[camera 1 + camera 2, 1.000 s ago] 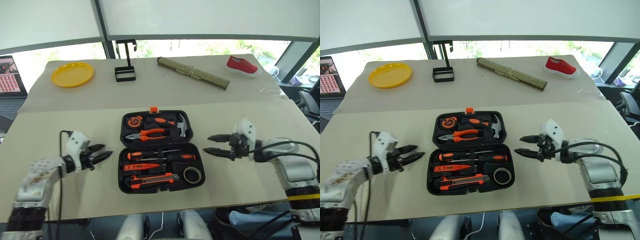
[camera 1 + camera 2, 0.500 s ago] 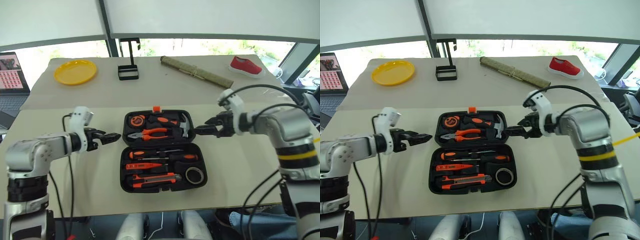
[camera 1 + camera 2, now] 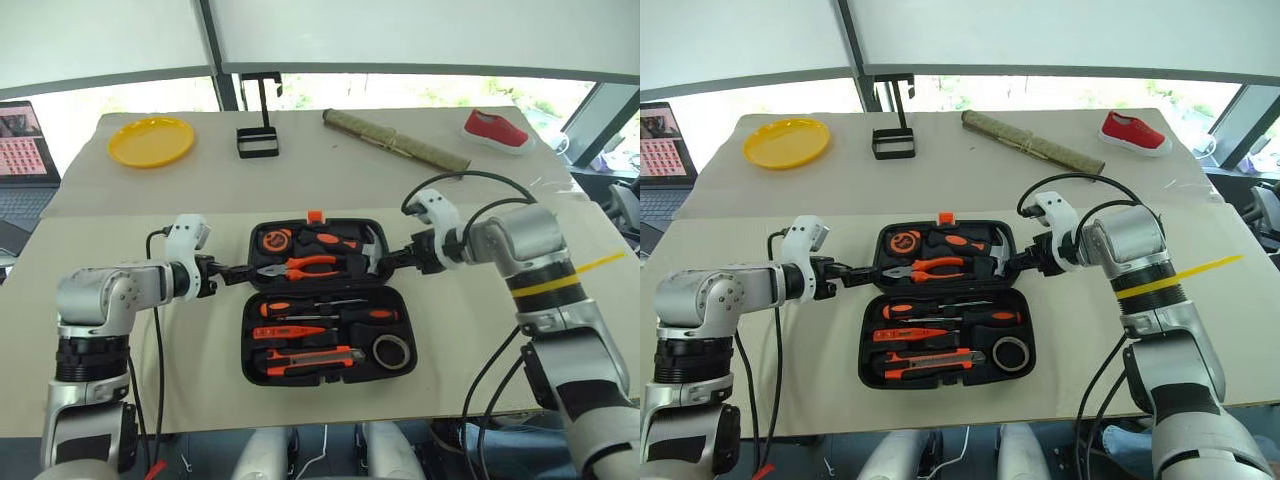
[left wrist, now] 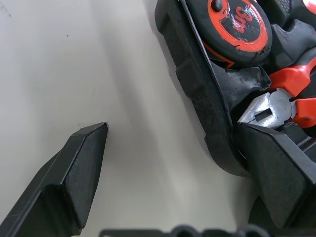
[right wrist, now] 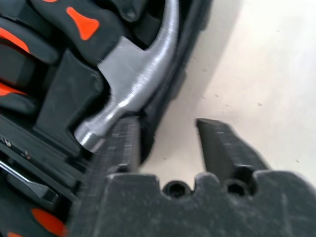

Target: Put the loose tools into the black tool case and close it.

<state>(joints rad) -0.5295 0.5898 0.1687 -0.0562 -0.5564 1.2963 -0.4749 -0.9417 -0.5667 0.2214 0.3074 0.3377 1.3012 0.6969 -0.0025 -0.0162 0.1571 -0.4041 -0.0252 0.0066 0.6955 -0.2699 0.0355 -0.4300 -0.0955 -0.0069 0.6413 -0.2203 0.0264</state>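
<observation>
The black tool case (image 3: 246,342) lies open on the table, orange latch (image 3: 315,215) at its far edge. Its near half holds the utility knife (image 3: 305,358), two screwdrivers (image 3: 322,312), the slim orange tester (image 3: 286,332) and the tape roll (image 3: 387,350). My left gripper (image 3: 236,272) is open at the far half's left rim. One of its fingers (image 4: 79,173) rests over the table and the other sits inside by the pliers (image 4: 269,111). My right gripper (image 3: 390,262) straddles the right rim beside the hammer head (image 5: 123,94). Table still shows between the rim and its outer finger.
The far half holds a tape measure (image 3: 271,241), pliers (image 3: 300,266) and a hammer (image 3: 368,250). On the back table lie a yellow plate (image 3: 152,141), a black wire stand (image 3: 257,143), a rolled mat (image 3: 395,141) and a red shoe (image 3: 495,130). A laptop (image 3: 25,150) stands far left.
Both arms have swung inward and forward from the table's sides to the far half's left and right rims. The right gripper's fingers have narrowed around the rim.
</observation>
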